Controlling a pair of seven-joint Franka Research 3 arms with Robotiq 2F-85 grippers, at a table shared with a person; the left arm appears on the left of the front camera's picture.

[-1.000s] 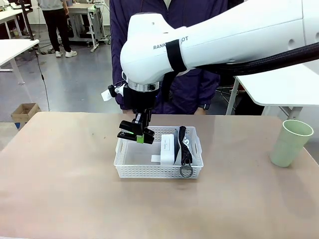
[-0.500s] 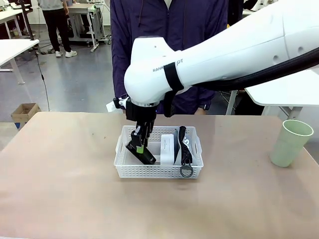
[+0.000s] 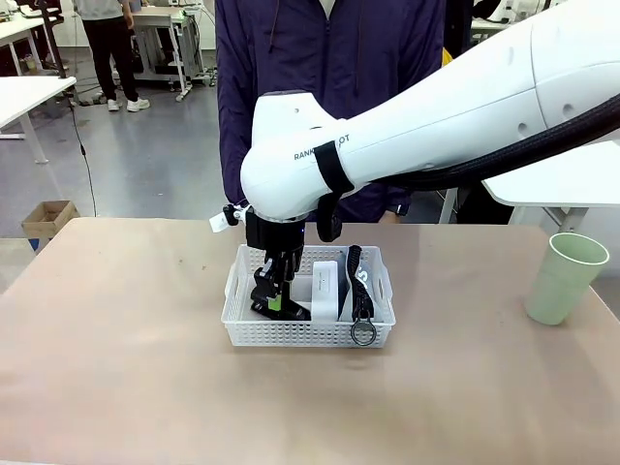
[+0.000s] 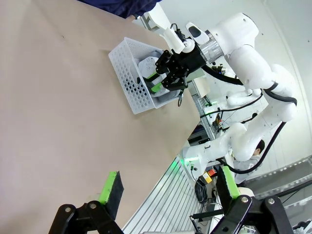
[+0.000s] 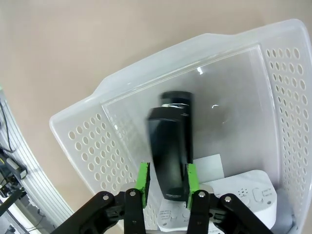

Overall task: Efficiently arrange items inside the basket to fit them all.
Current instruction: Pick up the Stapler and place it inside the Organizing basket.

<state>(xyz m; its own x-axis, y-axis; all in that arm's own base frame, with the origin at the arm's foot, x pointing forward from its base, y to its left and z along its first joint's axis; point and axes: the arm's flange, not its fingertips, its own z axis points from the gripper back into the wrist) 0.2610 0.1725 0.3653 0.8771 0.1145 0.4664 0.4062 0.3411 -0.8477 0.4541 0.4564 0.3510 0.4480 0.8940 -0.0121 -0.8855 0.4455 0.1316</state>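
R hand (image 5: 165, 181) grips black stapler (image 5: 170, 141), long axis tilted down into basket (image 3: 291, 333), left half, beside white box (image 3: 327, 287); L hand (image 4: 169, 187) wide, well apart.

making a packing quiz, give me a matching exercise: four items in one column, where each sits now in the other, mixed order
1. slim black stapler-like device
2. white rectangular box
3. grey pouch with black strap and ring
4. pale green cup

A. on the table, outside the white perforated plastic basket
B. held by the right tool, basket's left part
C. on edge in the basket's middle
D. along the basket's right wall

Pairs: 1-B, 2-C, 3-D, 4-A
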